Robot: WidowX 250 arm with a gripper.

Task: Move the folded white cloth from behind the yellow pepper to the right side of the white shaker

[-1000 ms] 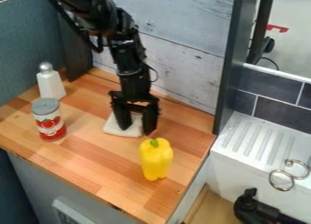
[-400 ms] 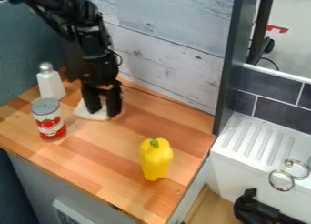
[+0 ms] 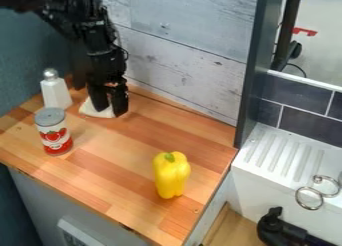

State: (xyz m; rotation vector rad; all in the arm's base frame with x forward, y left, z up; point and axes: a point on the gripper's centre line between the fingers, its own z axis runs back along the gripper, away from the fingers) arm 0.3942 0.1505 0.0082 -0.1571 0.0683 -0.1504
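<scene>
The gripper (image 3: 109,111) hangs down at the back left of the wooden counter, its two fingers apart and their tips low at the counter. A small white cloth (image 3: 88,109) lies flat at the fingertips, showing to their left and in the gap between them; part of it is hidden behind the fingers. Left of the gripper stands a white shaker bottle with a metal top (image 3: 56,92). An upright can with a red tomato label (image 3: 54,133) is nearer the front. The yellow bell pepper (image 3: 171,176) stands towards the front right.
The wooden counter (image 3: 130,155) meets a whitewashed plank wall behind and a dark teal panel at left. A dark post rises at its back right corner. Beyond it are a white ridged sink (image 3: 284,152), metal rings (image 3: 309,197) and a black object (image 3: 274,230) lower down.
The gripper has moved left and towards the back, and the white cloth has slid along with it across the counter. Pepper, can and bottle have stayed in place.
</scene>
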